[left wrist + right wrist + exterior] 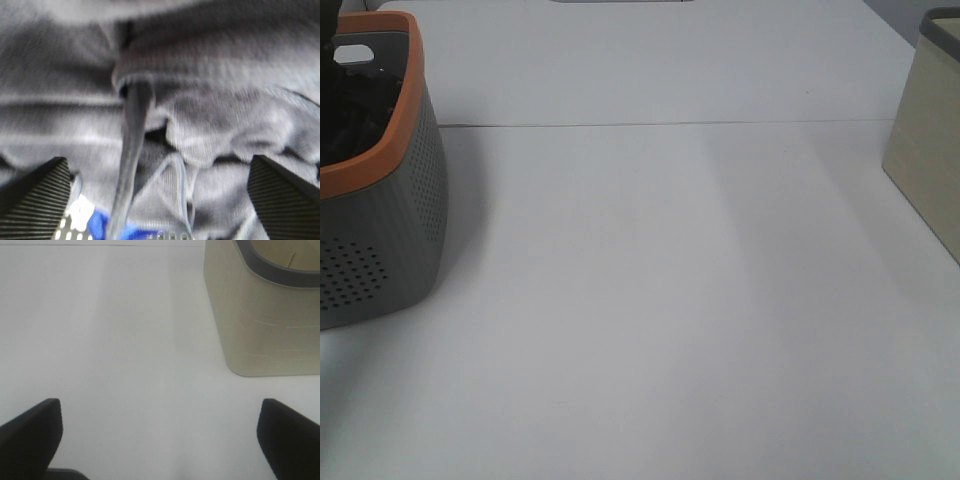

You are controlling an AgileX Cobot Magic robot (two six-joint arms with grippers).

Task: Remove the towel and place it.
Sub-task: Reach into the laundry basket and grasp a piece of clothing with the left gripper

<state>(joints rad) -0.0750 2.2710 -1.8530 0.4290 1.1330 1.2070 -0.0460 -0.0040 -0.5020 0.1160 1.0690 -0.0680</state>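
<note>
The towel (215, 80) is a dark, crumpled cloth that fills the left wrist view, with a hemmed fold hanging down its middle. My left gripper (160, 172) hovers just above it, its ribbed fingers (35, 195) spread wide with nothing between them. In the exterior high view a dark mass (355, 115) lies inside the grey basket (395, 235). There I cannot tell cloth from arm. My right gripper (160, 415) is open and empty over bare table. It does not show in the exterior high view.
The grey perforated basket has an orange rim (415, 95) and stands at the table's left edge. A bright blue cloth (112, 227) peeks out under the towel. A beige bin (930, 150) with a dark rim stands at the right and shows in the right wrist view (265, 325).
</note>
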